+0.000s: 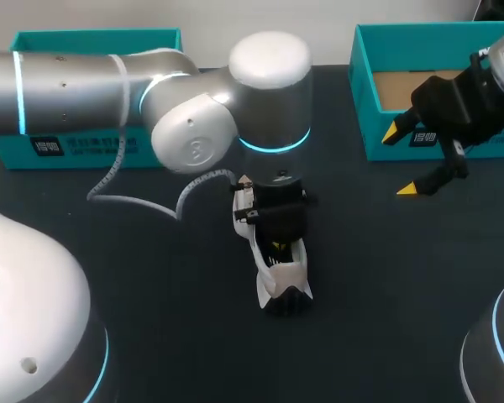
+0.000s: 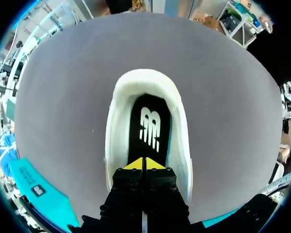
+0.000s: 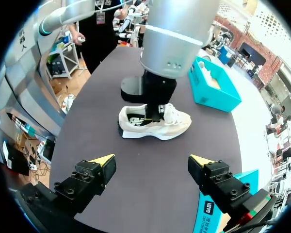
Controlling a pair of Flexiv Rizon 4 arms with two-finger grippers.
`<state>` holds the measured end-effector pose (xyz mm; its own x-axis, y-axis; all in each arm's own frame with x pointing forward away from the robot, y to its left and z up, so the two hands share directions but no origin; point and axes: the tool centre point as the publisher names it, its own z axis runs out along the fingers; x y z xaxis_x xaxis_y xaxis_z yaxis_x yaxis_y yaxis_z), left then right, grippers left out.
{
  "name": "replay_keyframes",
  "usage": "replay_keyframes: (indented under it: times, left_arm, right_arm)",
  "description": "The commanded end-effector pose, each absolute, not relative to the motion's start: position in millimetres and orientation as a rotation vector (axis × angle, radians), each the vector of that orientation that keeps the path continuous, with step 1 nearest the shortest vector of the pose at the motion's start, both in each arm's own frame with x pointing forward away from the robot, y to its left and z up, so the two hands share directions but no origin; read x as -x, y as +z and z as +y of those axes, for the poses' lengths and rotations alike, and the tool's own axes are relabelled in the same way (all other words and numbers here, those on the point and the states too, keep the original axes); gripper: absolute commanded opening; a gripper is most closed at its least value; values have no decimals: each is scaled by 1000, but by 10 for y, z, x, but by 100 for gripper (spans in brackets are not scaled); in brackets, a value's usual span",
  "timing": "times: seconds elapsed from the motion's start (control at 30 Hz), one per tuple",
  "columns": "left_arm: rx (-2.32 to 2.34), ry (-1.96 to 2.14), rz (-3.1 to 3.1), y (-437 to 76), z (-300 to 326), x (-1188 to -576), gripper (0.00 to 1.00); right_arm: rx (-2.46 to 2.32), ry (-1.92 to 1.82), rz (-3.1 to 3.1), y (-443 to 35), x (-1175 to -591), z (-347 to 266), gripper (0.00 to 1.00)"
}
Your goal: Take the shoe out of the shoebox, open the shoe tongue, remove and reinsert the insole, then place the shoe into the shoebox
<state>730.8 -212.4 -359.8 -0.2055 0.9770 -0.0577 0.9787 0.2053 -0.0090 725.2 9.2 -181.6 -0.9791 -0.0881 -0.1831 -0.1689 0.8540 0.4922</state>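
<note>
Nearest on the dark table [image 1: 151, 294], the white shoe [image 1: 279, 273] is seen lying out of its box at the middle, upright on its sole, with its opening facing up. The left gripper [image 2: 145, 164] is lowered straight into that opening from above. Its yellow tips are pressed together with no gap, just over the black insole [image 2: 148, 126], which lies flat inside the shoe. Whether an edge of the insole is pinched between the tips cannot be made out, as the contact is hidden by the fingers themselves.

Farther back and to the right, the right gripper [image 1: 400, 161] is held above the table with its fingers spread wide and nothing between them. In its own wrist view the shoe [image 3: 155, 121] is found ahead of it and well apart.

At the far right edge, just beside the right gripper, the open teal shoebox [image 1: 365, 92] is set, its brown floor showing. A second teal box [image 1: 92, 42] is placed at the far left, behind the left arm.
</note>
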Motion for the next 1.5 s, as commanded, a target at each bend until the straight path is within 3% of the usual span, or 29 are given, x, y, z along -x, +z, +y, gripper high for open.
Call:
replay_keyframes:
  times: [0.03, 0.07, 0.1, 0.23, 0.27, 0.77, 1.5]
  left_arm:
    - [-1856, 27, 2352, -3442, -1943, -7329, 0]
    - [-1840, 41, 2354, -3442, -1935, -7356, 10]
    - [-1833, 59, 2347, -3450, -1932, -7376, 35]
    - [-1842, 81, 2361, -3493, -1925, -7402, 97]
    - [-1845, 86, 2365, -3504, -1922, -7399, 100]
    - [-1867, 80, 2360, -3452, -1929, -7354, 100]
    - [-1873, 32, 2320, -2922, -1820, -7526, 100]
  right_arm:
    - [200, 781, 2878, -1823, -7263, 103, 100]
    - [200, 781, 2878, -1823, -7263, 103, 100]
    - [200, 781, 2878, -1823, -7263, 103, 100]
    - [200, 781, 2878, -1823, -7263, 103, 100]
    - [200, 781, 2878, -1823, -7263, 103, 100]
    - [200, 781, 2878, -1823, -7263, 103, 100]
    - [200, 781, 2878, -1823, -7263, 103, 100]
